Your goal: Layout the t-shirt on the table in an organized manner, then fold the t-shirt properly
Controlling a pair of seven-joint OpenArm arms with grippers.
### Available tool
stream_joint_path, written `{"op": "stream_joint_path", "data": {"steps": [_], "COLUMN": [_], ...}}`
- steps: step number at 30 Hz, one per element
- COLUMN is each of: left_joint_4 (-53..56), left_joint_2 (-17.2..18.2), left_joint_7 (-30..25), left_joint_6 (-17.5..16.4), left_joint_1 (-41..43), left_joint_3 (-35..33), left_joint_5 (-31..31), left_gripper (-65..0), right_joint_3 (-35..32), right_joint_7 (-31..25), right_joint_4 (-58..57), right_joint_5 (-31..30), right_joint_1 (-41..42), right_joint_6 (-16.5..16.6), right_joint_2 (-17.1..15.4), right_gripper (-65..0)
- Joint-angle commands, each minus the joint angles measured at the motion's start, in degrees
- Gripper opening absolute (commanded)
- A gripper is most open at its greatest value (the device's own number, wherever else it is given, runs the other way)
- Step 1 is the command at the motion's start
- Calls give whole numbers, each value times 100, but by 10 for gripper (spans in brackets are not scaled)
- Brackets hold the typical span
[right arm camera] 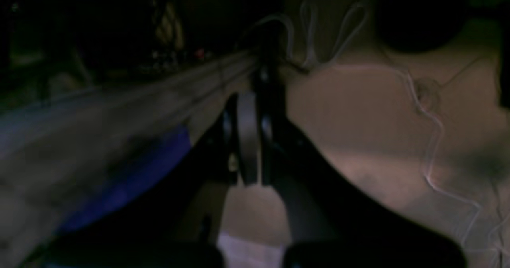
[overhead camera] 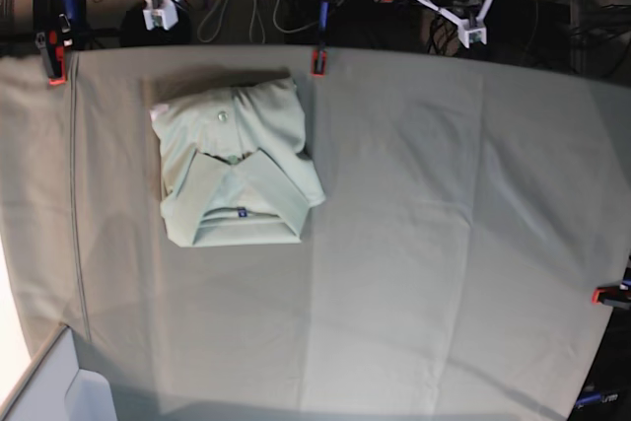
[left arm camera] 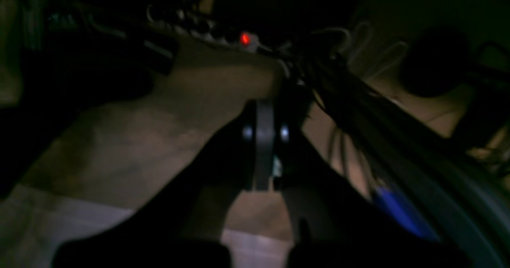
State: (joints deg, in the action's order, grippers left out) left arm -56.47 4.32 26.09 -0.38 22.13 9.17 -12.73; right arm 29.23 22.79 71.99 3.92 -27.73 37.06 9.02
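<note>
Your shirt (overhead camera: 235, 167) already lies as a compact folded bundle on the tabletop (overhead camera: 444, 244), well forward of both end effectors, which sit parked at the far edge. The bundle lies closer to the right end effector (overhead camera: 158, 13) than to the left end effector (overhead camera: 471, 29), which is well off to its side. Both are clenched on nothing — in each wrist view the pads meet flat with no cloth between them.

What could go wrong from here is mostly undoing what looks finished. If you send an arm back toward the shirt, a shut end effector dragged across it would likely push the top layer off the stack, because the fabric is soft and the layers rest loosely on each other. The collar side flares wider than the rest, so that corner would probably catch first. The tabletop's cover is a loose creased cloth held by red-orange clamps (overhead camera: 317, 61); a low pass could rumple it and carry the shirt with it. Cables (overhead camera: 246, 7) loop on the floor beyond the far edge, near the right end effector — a wide swing there could snag them, I'd judge.

The shirt is pale mint, matte and thin, roughly rectangular with a slanted fold across the front, a small button (overhead camera: 222, 116) near the placket and a dark blue tag (overhead camera: 241, 211) near the edge farthest from the arms. The cover is a greyer green with long straight creases.
</note>
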Motion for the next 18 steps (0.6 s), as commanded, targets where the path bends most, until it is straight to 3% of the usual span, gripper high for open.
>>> {"op": "stream_joint_path", "data": {"steps": [1,3,5,10,12,18], "left_joint_4": [482,1678,2847,4860,5141,5176], "left_joint_2": [65,109,100,83,83,83], "left_joint_7": [-204,-732,-1444,-3395,-3642,-3633], "left_joint_6": [43,43,43,87,104,104], "left_joint_1": [-151,-600,-1075,-1743,-1857,-1919], "left_joint_3": [-130,-403,-710,-1370,-1361,-1352], "left_joint_5": [20,-6,20,-24,-32,-32], "left_gripper": [-650,-650,-650,-650,-650,-650], "right_joint_3": [26,26,17,-27,-27,-35], "right_joint_7": [-226,-806,-1465,-3215,-3769,-5369], "right_joint_4": [-196,-759,-1330,-3229,-4038,-6368], "right_joint_5": [87,289,386,394,394,403], "right_joint_1": [-19,25,113,412,658,1397], "right_joint_6": [96,-9,-449,-2400,-2928,-4660], "right_joint_2": [-36,-88,-176,-519,-660,-844], "right_gripper": [-650,-650,-650,-650,-650,-650]}}
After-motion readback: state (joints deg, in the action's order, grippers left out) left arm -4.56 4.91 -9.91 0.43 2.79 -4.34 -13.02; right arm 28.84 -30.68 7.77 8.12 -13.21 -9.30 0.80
